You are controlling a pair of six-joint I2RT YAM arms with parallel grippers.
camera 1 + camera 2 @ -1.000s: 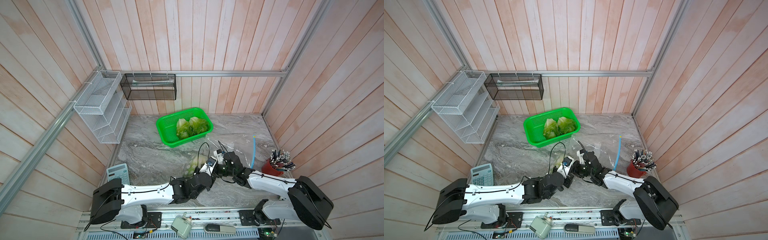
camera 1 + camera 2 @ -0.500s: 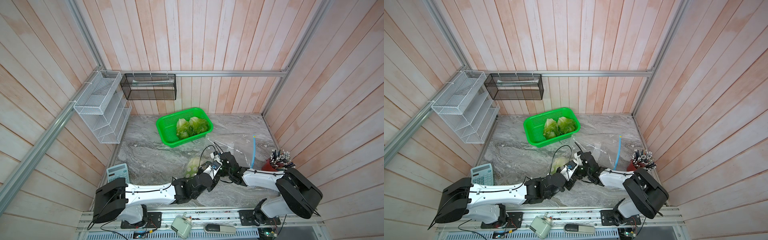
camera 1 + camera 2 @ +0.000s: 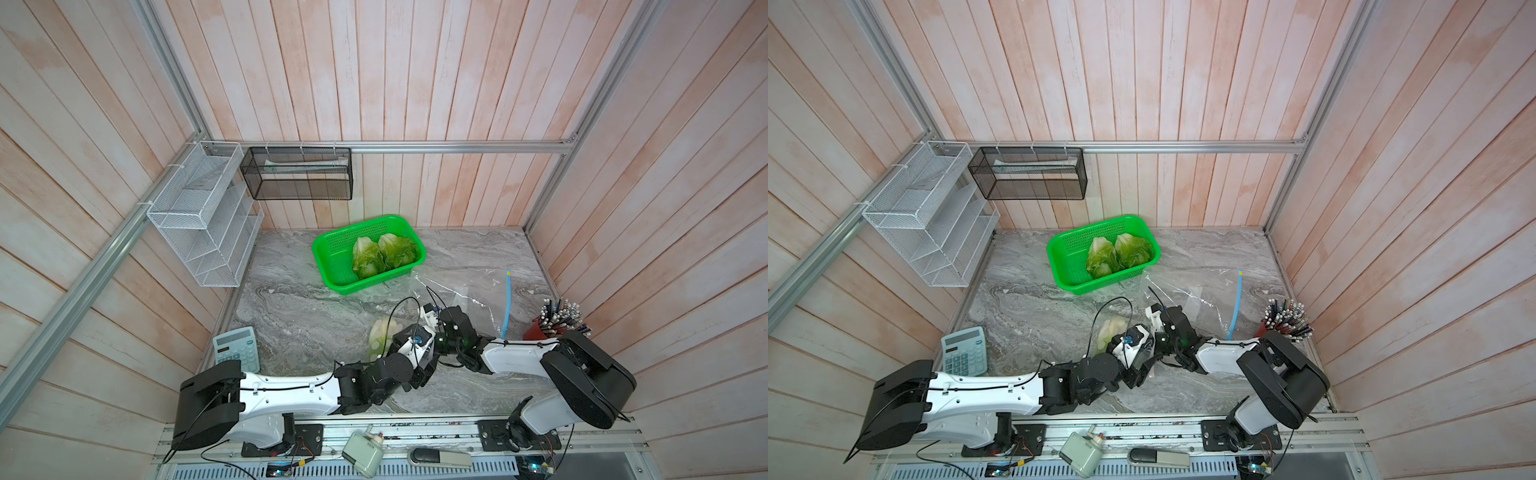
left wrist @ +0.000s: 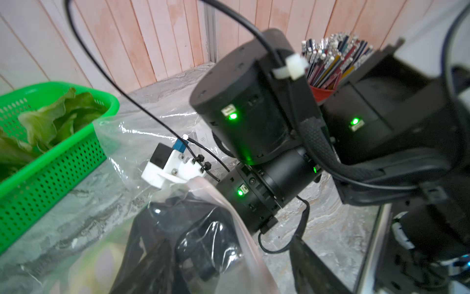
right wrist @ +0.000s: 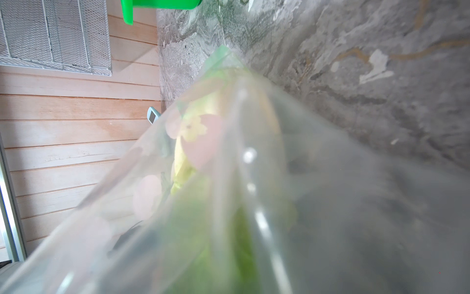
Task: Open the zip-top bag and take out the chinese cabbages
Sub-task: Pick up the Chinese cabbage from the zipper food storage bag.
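**Zip-top bag** (image 3: 461, 286): clear film slumped beside the basket, blue zip strip (image 3: 508, 301) on its right side. Risk: film catches a finger and drags everything, or a pinch takes plastic instead of the head.

**Green basket** (image 3: 328, 253): holds two chinese cabbages (image 3: 365, 257) (done, I judge).

**Third cabbage** (image 3: 379, 337): just beside my grippers, seen through film, apparently not yet out. Its long axis runs towards the basket, pale base that way and green tips opposite.

**Left gripper** (image 4: 229, 269): jaws look parted, film between them, gripping nothing.

**Right gripper** (image 4: 198, 234): veiled by film, so I cannot tell its state.
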